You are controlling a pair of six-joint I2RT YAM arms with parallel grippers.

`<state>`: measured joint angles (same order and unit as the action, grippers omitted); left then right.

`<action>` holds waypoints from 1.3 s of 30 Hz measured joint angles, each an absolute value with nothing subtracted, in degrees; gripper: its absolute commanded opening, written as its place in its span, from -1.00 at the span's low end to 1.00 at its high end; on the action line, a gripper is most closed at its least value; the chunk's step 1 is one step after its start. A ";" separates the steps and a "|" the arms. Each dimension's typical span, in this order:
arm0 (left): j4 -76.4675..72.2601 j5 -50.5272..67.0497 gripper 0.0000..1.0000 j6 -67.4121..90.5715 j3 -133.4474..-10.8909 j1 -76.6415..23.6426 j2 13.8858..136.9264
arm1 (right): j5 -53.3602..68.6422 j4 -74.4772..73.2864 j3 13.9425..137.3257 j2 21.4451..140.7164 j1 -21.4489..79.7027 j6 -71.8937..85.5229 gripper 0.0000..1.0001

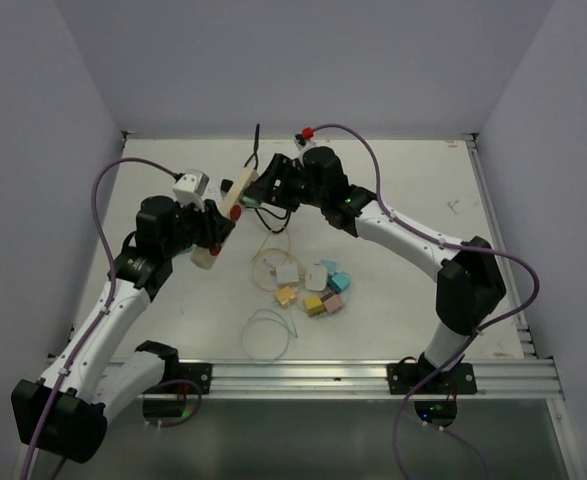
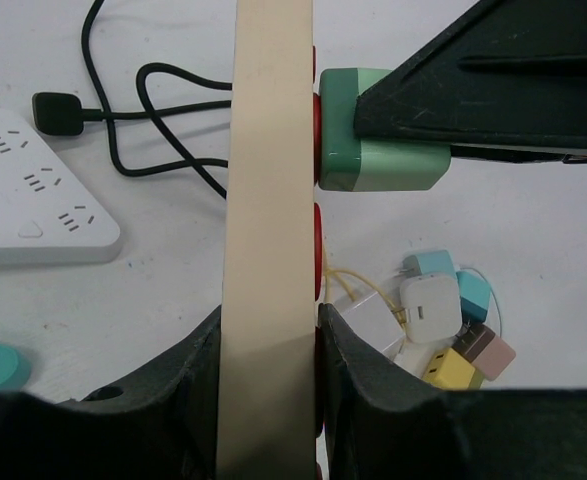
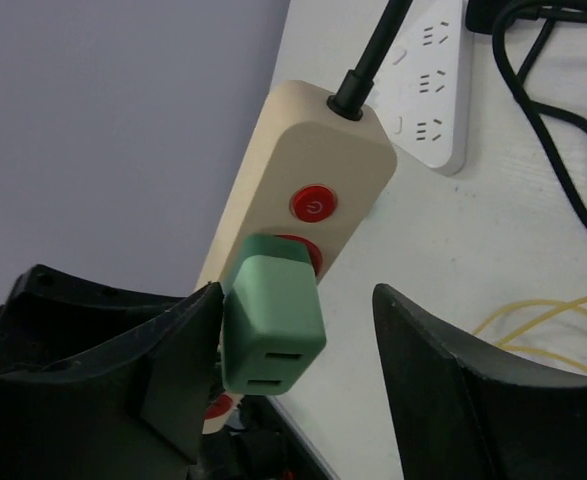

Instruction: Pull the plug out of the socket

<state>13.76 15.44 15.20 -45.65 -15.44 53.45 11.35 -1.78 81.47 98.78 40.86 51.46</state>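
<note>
**Beige strip in the air, green plug seated in it**

Beige power strip (image 2: 268, 150) is held up off the table (image 1: 423, 200), left of centre and toward the far side, tilted with its far end higher. The left gripper (image 2: 268, 330) pinches it near the lower end, one black finger flat on each long side.

Green plug (image 3: 273, 320), a chunky cube, sits in a red socket on the strip's face, just below the round red power button (image 3: 314, 205). It looks fully pushed in, with no gap that I can see at its base.

The right gripper (image 3: 298, 295) comes in from the right with its jaws spread to either side of the plug. One finger touches a side of the cube; the other stands clear of it with table showing between. No pinch on the plug.

A black cord (image 3: 368, 60) leaves the far end of the strip.

On the table under the strip:
- a white triangular power strip (image 2: 33, 190), lying flat
- a loose black cable (image 2: 153, 120) ending in a black plug (image 2: 58, 112)

Nearer, around the centre, lies a cluster of small adapters (image 1: 318, 285) in white, teal, yellow and pink. A yellow cable loop (image 1: 271, 262) lies beside them, and a thin pale loop (image 1: 266, 333) lies nearer the arm bases.
</note>
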 measured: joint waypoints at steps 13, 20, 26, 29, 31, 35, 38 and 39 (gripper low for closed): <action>10.35 11.94 -1.00 15.51 -43.86 -16.38 53.12 | 13.61 4.49 80.38 99.35 40.14 59.59 -1.00; 9.80 8.78 -1.00 18.83 -41.06 -18.44 53.52 | 13.52 4.49 76.09 98.37 39.53 61.69 -1.00; 7.88 9.45 -1.00 23.07 -39.94 -20.16 55.13 | 12.10 1.87 72.82 94.63 38.85 62.04 -1.00; 6.57 9.91 -1.00 24.56 -39.94 -21.08 55.88 | 11.46 0.86 71.26 92.18 38.35 62.11 -1.00; 6.00 10.15 -1.00 25.32 -39.94 -21.54 56.38 | 11.40 0.10 70.39 90.74 38.00 62.04 -1.00; 4.97 10.35 -1.00 26.70 -40.07 -22.15 57.84 | 11.38 -1.80 69.69 89.19 37.28 61.84 -1.00; 5.08 10.66 -1.00 27.27 -40.84 -22.39 59.00 | 11.68 -2.90 68.82 87.77 36.58 61.80 -1.00; 5.08 10.70 -1.00 27.35 -41.10 -22.55 59.27 | 11.77 -3.29 68.51 86.98 36.25 61.80 -1.00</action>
